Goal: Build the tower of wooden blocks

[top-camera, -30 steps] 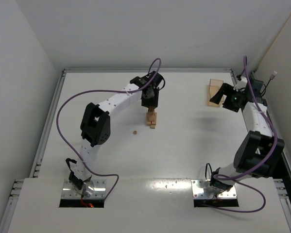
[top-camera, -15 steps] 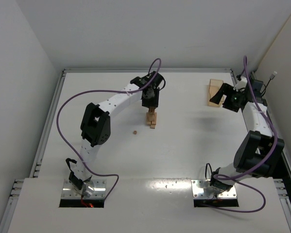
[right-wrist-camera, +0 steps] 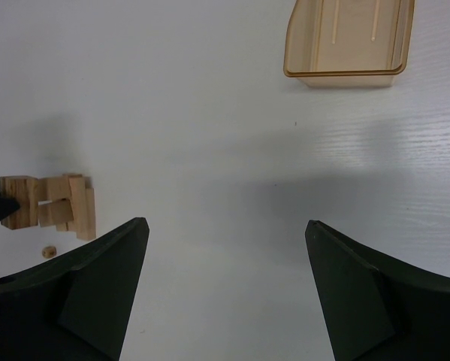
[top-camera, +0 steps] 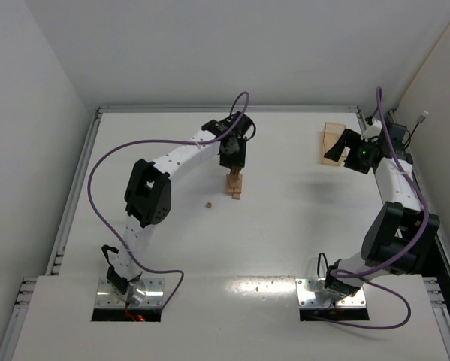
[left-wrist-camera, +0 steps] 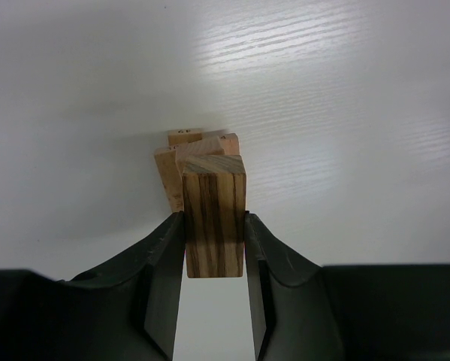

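Left wrist, left gripper (left-wrist-camera: 213, 219): clamped on the top block (left-wrist-camera: 214, 192), one finger on each long side
Left wrist, top block: a bar with striped grain; its long axis runs in line with the fingers (left-wrist-camera: 163, 259), pointing away from the camera toward the stack
Left wrist, wood block tower (left-wrist-camera: 196, 156): lower blocks lie just beyond the bar's far end, turned at slightly different angles on the white table (left-wrist-camera: 337, 90); whether the bar touches them cannot be told here
Right wrist, right gripper (right-wrist-camera: 225, 226): jaws wide apart, nothing between them
Right wrist, tower: at the left edge, its long axis running across the picture to the left, where a dark fingertip of the left gripper meets it
Right wrist, tray (right-wrist-camera: 345, 73): shallow, translucent amber plastic, top right, well apart from the tower
Right wrist, brown bit (right-wrist-camera: 49, 250): small, on the table just beside the tower
Overhead, tower: narrow upright stack, mid-table, at about the centre
Overhead, left gripper: straight above the tower, pointing down at it
Overhead, right gripper: far right, beside the tray
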`<control>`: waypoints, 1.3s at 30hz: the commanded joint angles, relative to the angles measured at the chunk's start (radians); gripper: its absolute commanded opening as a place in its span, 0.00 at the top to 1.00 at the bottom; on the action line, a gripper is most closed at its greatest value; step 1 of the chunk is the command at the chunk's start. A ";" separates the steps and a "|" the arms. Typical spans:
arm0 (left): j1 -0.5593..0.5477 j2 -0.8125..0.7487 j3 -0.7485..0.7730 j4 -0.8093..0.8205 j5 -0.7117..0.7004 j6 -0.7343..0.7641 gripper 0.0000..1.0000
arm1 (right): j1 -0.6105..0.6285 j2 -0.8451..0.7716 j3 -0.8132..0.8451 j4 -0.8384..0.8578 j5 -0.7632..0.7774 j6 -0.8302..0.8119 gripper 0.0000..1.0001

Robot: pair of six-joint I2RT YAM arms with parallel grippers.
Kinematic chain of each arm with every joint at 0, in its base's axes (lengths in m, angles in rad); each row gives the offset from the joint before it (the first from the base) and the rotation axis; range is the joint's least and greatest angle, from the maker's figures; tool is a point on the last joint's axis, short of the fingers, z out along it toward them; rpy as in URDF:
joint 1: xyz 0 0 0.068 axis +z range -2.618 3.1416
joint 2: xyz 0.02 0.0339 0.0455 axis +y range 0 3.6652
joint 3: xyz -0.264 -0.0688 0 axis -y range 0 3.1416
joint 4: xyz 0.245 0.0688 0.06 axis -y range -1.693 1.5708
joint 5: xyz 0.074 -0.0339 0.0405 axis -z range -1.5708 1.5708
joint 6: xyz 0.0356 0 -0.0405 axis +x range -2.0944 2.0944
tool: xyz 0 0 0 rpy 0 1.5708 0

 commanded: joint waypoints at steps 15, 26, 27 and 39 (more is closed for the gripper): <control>-0.006 0.003 -0.028 0.023 0.039 -0.011 0.91 | 0.004 0.014 0.019 0.037 -0.022 -0.007 0.17; 0.003 0.012 -0.037 0.032 0.048 -0.002 0.63 | 0.004 0.024 0.019 0.037 -0.031 -0.007 0.17; 0.003 0.012 -0.037 0.032 0.048 -0.002 0.61 | 0.004 0.024 0.019 0.037 -0.031 -0.007 0.17; 0.003 -0.036 -0.037 0.055 0.059 0.021 0.48 | 0.004 0.024 0.010 0.046 -0.040 -0.007 0.16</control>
